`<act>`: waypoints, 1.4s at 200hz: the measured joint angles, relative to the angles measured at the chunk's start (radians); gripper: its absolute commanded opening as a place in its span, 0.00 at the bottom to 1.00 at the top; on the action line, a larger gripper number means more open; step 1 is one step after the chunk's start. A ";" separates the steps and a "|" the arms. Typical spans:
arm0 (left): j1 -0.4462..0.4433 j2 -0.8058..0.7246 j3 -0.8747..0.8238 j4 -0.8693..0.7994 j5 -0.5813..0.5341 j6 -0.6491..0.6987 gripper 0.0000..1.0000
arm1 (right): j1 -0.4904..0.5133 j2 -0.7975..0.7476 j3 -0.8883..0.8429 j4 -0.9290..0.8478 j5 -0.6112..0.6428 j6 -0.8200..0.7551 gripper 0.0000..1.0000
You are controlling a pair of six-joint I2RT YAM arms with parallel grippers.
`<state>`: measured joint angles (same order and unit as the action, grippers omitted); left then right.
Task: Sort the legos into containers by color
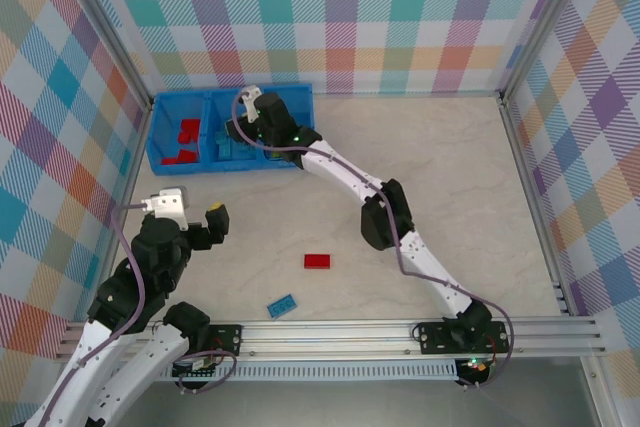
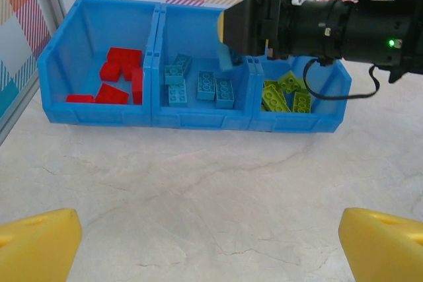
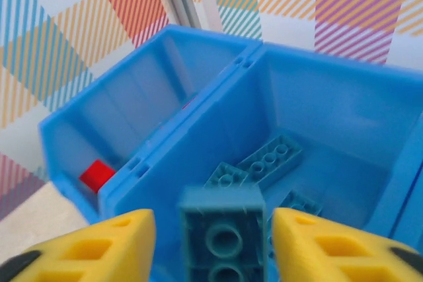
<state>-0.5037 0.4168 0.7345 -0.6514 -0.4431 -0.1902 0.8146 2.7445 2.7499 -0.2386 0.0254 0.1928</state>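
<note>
A light blue brick (image 3: 223,239) sits between the yellow fingers (image 3: 106,246) of the right gripper (image 3: 215,229), just above the middle bin of the containers (image 3: 165,84). The fingers stand apart, with a sliver of gap on either side of the brick, so they do not look clamped on it. Below it in that middle bin lie more light blue bricks (image 2: 206,87). The left bin holds the red bricks (image 2: 119,74), and the right bin holds the lime green bricks (image 2: 284,94).

The three joined bins sit at the far left of the bench (image 1: 450,177), close to the checked back wall, and the right arm stretches long across the bench from its base to reach them. On the open bench, well apart from the bins, lie a loose red brick (image 1: 318,261) and, nearer the arm bases, a loose blue brick (image 1: 282,305). The left gripper (image 1: 217,219) hovers at the near left, facing the bins — its fingers (image 2: 39,242) are spread wide over bare bench.
</note>
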 measured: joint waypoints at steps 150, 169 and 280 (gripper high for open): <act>-0.058 0.115 -0.104 0.134 0.642 0.282 0.95 | -0.036 -0.136 0.323 -1.001 -0.148 -0.555 1.00; -0.163 0.135 -0.098 0.126 0.677 0.348 0.96 | -0.081 -0.236 0.197 -1.087 -0.185 -0.602 1.00; -0.608 0.700 0.002 -0.023 0.457 0.393 1.00 | -0.160 -1.402 -1.434 -0.547 -0.176 -0.567 1.00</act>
<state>-1.1114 1.1172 0.7368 -0.6743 0.0139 0.2031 0.6548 1.3430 1.3159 -0.7860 -0.1509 -0.3744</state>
